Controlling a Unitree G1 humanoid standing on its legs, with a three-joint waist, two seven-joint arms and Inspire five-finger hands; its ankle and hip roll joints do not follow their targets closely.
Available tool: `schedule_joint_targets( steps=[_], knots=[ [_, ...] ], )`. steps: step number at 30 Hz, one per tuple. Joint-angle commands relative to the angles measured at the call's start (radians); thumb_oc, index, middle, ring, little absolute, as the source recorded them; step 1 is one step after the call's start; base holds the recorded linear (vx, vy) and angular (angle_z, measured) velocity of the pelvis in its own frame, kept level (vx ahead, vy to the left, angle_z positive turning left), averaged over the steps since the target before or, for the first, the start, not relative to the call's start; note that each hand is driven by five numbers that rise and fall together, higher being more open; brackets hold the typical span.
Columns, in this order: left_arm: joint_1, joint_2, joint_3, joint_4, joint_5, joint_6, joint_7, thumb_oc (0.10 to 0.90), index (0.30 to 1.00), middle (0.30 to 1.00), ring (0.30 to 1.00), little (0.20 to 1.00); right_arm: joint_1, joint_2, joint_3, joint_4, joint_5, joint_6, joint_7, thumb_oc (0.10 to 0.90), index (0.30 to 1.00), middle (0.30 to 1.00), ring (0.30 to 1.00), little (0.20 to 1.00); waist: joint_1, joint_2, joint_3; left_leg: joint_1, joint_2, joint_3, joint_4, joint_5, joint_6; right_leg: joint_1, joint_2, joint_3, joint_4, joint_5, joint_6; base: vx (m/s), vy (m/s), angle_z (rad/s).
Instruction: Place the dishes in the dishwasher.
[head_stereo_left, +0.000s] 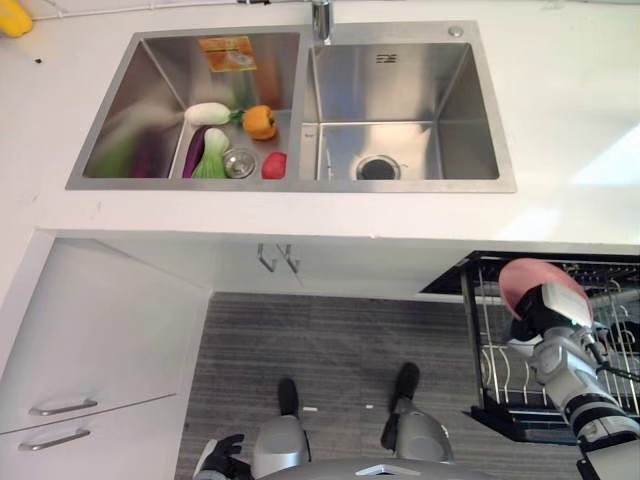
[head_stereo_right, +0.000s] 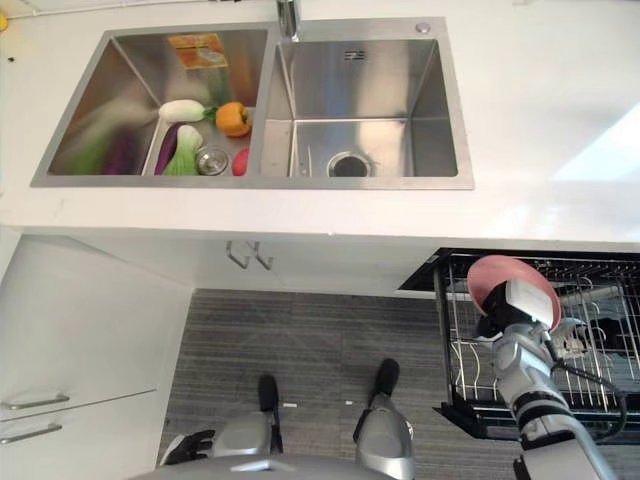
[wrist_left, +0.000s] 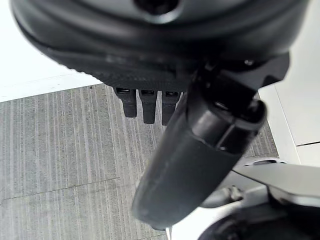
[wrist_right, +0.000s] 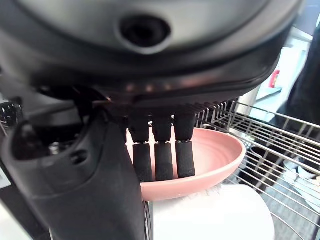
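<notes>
A pink bowl (head_stereo_left: 530, 277) hangs tilted over the left end of the pulled-out wire dishwasher rack (head_stereo_left: 497, 345) at the lower right. My right hand (head_stereo_left: 538, 322) is shut on the bowl. In the right wrist view its fingers (wrist_right: 157, 160) lie inside the bowl (wrist_right: 215, 155) and its black thumb is at the left. Rack wires show just behind the bowl. My left hand (head_stereo_left: 222, 460) hangs low at the bottom left above the floor, with relaxed fingers (wrist_left: 149, 105) and nothing in it.
A steel double sink (head_stereo_left: 400, 184) is set in the white counter. Its left basin holds toy vegetables, among them an orange pepper (head_stereo_left: 259, 121); the right basin is bare. White drawers (head_stereo_left: 60, 410) stand at the left. Other dishes sit deeper in the rack (head_stereo_right: 590, 330).
</notes>
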Motion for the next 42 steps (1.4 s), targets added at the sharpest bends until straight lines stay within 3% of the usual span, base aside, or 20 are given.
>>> schedule_joint_targets(
  steps=[1,7,8,9,10,16,23,31,35,36,37,38,39,42],
  knots=[
    [0.002,0.013,-0.07,0.044,0.006,0.012,0.013,0.8,0.9,0.9,0.9,0.9,0.014,-0.021,-0.059,-0.071,-0.018,0.009,-0.087,0.4,0.3,0.3,0.3,0.3,-0.006,-0.013,-0.056,0.018,0.0,0.015,0.128,-0.153,0.039,-0.045,-0.039,0.001,0.028,-0.074,0.054,0.02,0.058,-0.09],
    [0.028,0.005,-0.072,0.027,0.017,0.022,0.0,0.8,0.9,0.9,0.9,0.9,0.112,0.044,-0.127,-0.075,0.039,0.009,-0.109,0.4,0.3,0.3,0.3,0.3,-0.023,-0.019,-0.079,0.058,-0.001,0.035,0.136,-0.18,0.048,-0.025,-0.038,0.014,0.03,-0.073,0.054,0.01,0.044,-0.1],
    [0.029,0.005,-0.073,0.026,0.017,0.022,0.0,0.8,0.9,0.9,0.9,0.9,0.112,0.044,-0.127,-0.075,0.039,0.009,-0.109,0.435,0.352,0.352,0.352,0.352,-0.022,-0.019,-0.079,0.059,-0.001,0.036,0.136,-0.18,0.048,-0.025,-0.038,0.014,0.03,-0.073,0.054,0.01,0.032,-0.06],
    [0.029,0.005,-0.073,0.026,0.017,0.022,0.0,0.8,0.9,0.9,0.9,0.9,0.112,0.044,-0.127,-0.075,0.039,0.009,-0.109,0.435,0.352,0.352,0.352,0.352,-0.022,-0.019,-0.079,0.059,-0.001,0.036,0.136,-0.18,0.048,-0.025,-0.038,0.014,0.03,-0.073,0.054,0.01,0.044,-0.19],
    [0.036,0.01,-0.073,0.023,0.028,0.027,-0.012,0.8,0.9,0.9,0.9,0.9,0.109,0.055,-0.13,-0.054,0.089,0.0,-0.077,0.8,0.9,0.9,0.9,0.9,-0.027,-0.024,-0.092,0.079,-0.005,0.051,0.131,-0.19,0.053,-0.027,-0.037,0.025,0.03,-0.065,0.057,0.0,0.058,-0.19],
    [0.04,0.017,-0.073,0.019,0.046,0.03,-0.027,0.8,0.9,0.9,0.9,0.9,0.107,0.043,-0.127,-0.081,0.112,-0.018,-0.043,0.8,0.9,0.9,0.9,0.9,-0.032,-0.025,-0.103,0.105,-0.015,0.073,0.126,-0.201,0.06,-0.03,-0.039,0.046,0.032,-0.056,0.061,0.0,0.041,-0.2],
    [0.045,0.006,-0.059,0.022,0.043,0.034,-0.041,0.8,0.9,0.9,0.9,0.9,0.16,-0.003,-0.201,-0.254,0.122,-0.05,-0.04,0.8,0.9,0.9,0.9,0.9,-0.053,-0.022,-0.122,0.121,-0.02,0.078,0.148,-0.223,0.066,-0.022,-0.04,0.062,0.034,-0.055,0.061,0.0,0.02,-0.08],
    [0.032,-0.007,-0.037,0.036,0.046,0.044,-0.057,0.8,0.9,0.9,0.9,0.9,0.277,-0.036,-0.416,-0.488,0.152,-0.066,-0.086,0.8,0.9,0.9,0.9,0.9,-0.093,-0.015,-0.155,0.147,-0.018,0.1,0.146,-0.233,0.07,-0.027,-0.029,0.084,0.034,-0.055,0.062,0.0,0.004,-0.07],
    [0.017,-0.014,-0.035,0.044,0.035,0.049,-0.054,0.8,0.9,0.9,0.9,0.9,0.344,0.01,-0.576,-0.512,0.243,-0.075,-0.162,0.8,0.9,0.9,0.9,0.9,-0.125,-0.011,-0.164,0.158,-0.02,0.115,0.139,-0.237,0.073,-0.037,-0.02,0.101,0.035,-0.053,0.062,0.0,0.011,-0.09],
    [0.013,-0.018,-0.033,0.046,0.032,0.051,-0.052,0.8,0.9,0.9,0.9,0.9,0.36,0.021,-0.607,-0.492,0.261,-0.073,-0.176,0.591,0.587,0.587,0.587,0.587,-0.137,-0.01,-0.164,0.16,-0.022,0.12,0.135,-0.237,0.073,-0.039,-0.018,0.105,0.036,-0.052,0.063,0.0,0.014,-0.13],
    [0.012,-0.018,-0.035,0.046,0.032,0.051,-0.052,0.8,0.9,0.9,0.9,0.9,0.361,0.021,-0.609,-0.492,0.262,-0.074,-0.176,0.571,0.556,0.556,0.556,0.556,-0.135,-0.01,-0.164,0.161,-0.022,0.12,0.134,-0.236,0.073,-0.039,-0.018,0.105,0.036,-0.052,0.063,0.0,0.021,-0.2],
    [0.009,-0.022,-0.033,0.051,0.028,0.05,-0.052,0.8,0.9,0.9,0.9,0.9,0.393,0.039,-0.656,-0.423,0.295,-0.065,-0.2,0.428,0.342,0.342,0.342,0.342,-0.152,-0.009,-0.169,0.168,-0.026,0.129,0.123,-0.236,0.075,-0.046,-0.014,0.112,0.038,-0.05,0.065,0.01,0.013,-0.2],
    [0.009,-0.023,-0.035,0.05,0.027,0.05,-0.052,0.8,0.9,0.9,0.9,0.9,0.406,0.046,-0.674,-0.387,0.312,-0.06,-0.211,0.4,0.3,0.3,0.3,0.3,-0.157,-0.009,-0.171,0.171,-0.027,0.132,0.116,-0.235,0.076,-0.049,-0.013,0.115,0.039,-0.049,0.066,0.01,0.014,-0.13],
    [0.01,-0.028,-0.036,0.042,0.021,0.051,-0.051,0.8,0.9,0.9,0.9,0.9,0.45,0.089,-0.702,-0.298,0.358,-0.06,-0.233,0.4,0.3,0.3,0.3,0.3,-0.169,-0.008,-0.176,0.181,-0.033,0.138,0.093,-0.23,0.078,-0.054,-0.01,0.121,0.04,-0.047,0.07,0.02,-0.003,-0.12]
  ],
)
